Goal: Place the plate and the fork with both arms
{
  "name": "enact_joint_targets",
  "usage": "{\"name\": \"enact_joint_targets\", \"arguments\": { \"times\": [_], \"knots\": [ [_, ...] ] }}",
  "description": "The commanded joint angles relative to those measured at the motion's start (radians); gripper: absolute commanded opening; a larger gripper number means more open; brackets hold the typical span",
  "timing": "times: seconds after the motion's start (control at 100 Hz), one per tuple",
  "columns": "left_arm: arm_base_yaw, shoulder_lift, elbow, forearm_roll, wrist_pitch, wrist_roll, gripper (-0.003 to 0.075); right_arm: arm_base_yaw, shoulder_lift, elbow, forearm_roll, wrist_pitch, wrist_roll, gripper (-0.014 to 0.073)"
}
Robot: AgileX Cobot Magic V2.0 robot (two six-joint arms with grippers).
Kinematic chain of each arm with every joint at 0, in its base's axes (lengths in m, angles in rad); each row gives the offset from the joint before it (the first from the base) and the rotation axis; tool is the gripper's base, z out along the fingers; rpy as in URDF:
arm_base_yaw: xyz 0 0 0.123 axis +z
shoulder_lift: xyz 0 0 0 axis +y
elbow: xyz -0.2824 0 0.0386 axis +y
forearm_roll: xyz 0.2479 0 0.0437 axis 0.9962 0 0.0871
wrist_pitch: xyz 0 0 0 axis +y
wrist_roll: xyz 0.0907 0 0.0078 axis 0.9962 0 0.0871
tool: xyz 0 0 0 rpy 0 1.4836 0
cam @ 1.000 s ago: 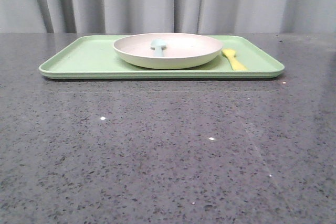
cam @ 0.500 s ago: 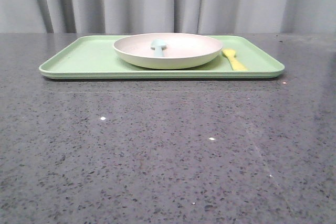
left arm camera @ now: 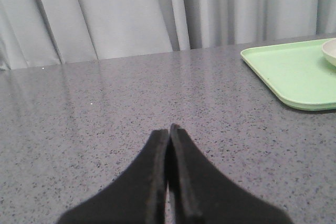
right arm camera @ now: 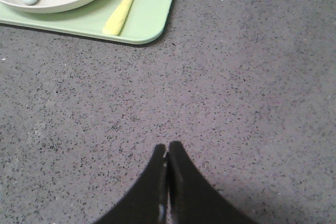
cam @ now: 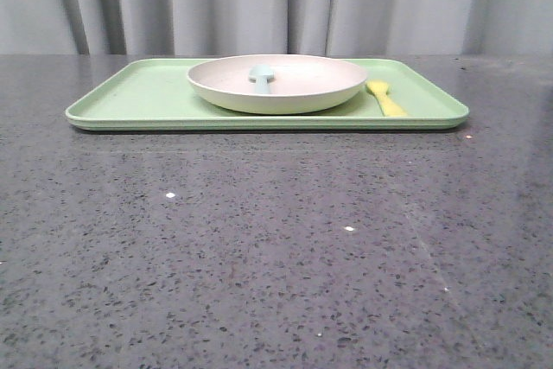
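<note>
L gripper: jaws were pressed together, tips touching, nothing between them. It hung over bare grey speckled table, well apart from the tray's near corner, seen off to one side in the L wrist view.

Tray, light green, flat rectangular w/ low rim, lay across the far part of the table in front of grey curtains. Plate sat on the tray, about mid-tray, slightly toward the R: wide shallow round dish, cream-pink inside, pale greenish-cream outside, matte, upright. A light blue utensil lay inside the plate, near its centre.

Fork, small, slim, yellow, lay flat on the tray just R of the plate, beside its rim; whether touching, can't tell. R wrist view showed the fork w/ tines pointing away from the gripper.

R gripper: jaws also closed tip to tip, holding nothing, above bare table, well apart from the tray corner.
</note>
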Motion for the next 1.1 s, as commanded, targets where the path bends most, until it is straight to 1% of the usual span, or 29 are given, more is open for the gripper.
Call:
{"name": "enact_joint_targets", "arguments": {
  "times": [0.0, 0.11, 0.32, 0.56, 1.09],
  "knots": [
    [-0.007, -0.030, -0.003, 0.001, -0.112, -0.008, -0.0020, -0.005, -0.002, -0.023, -0.012, -0.067, -0.011, -0.0119],
    [-0.007, -0.030, 0.015, 0.001, -0.158, -0.008, -0.0020, -0.005, -0.002, -0.023, -0.012, -0.067, -0.011, -0.0119],
    [-0.010, -0.030, 0.015, 0.001, -0.164, -0.008, -0.0020, -0.005, -0.002, -0.023, -0.012, -0.067, -0.011, -0.0119],
    [-0.081, -0.030, 0.015, 0.001, -0.164, -0.008, -0.0020, -0.005, -0.002, -0.023, -0.012, -0.067, -0.011, -0.0119],
    [-0.083, -0.030, 0.015, 0.001, -0.168, -0.008, -0.0020, -0.005, -0.002, -0.023, -0.012, -0.067, -0.011, -0.0119]
  ]
}}
